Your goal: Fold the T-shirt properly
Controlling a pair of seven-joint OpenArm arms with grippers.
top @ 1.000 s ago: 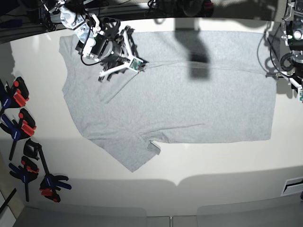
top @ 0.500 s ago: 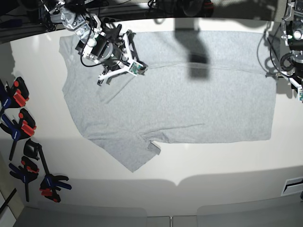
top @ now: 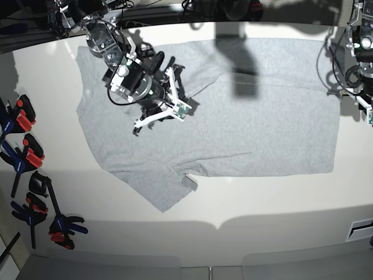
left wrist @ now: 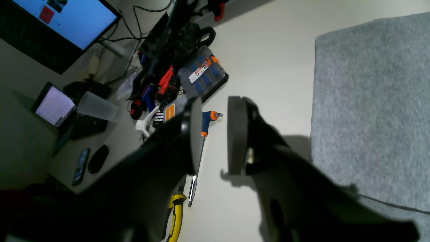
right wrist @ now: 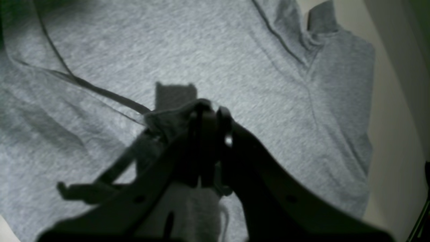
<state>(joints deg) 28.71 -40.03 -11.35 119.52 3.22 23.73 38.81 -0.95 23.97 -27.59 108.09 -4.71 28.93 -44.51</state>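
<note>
The light grey T-shirt point(top: 256, 128) lies spread on the white table point(top: 262, 204), plain side up. My right gripper point(top: 179, 104) is over its upper left part. In the right wrist view the right gripper point(right wrist: 208, 112) is shut on a pinched fold of the T-shirt point(right wrist: 302, 101), lifted off the layer below. My left gripper point(left wrist: 215, 134) is open and empty, over bare table just beside the edge of the T-shirt point(left wrist: 369, 101). The left arm point(top: 361, 64) stands at the right edge of the base view.
Several black, red and blue clamps point(top: 26, 157) lie along the table's left edge. The left wrist view shows a screwdriver point(left wrist: 203, 134), a box of blue bits point(left wrist: 203, 72), cables and a monitor point(left wrist: 60, 20) beyond the shirt. A sleeve point(top: 169, 195) points toward the front.
My right gripper has moved down and to the right over the shirt, dragging the held upper fold with it. The left arm has not moved.
</note>
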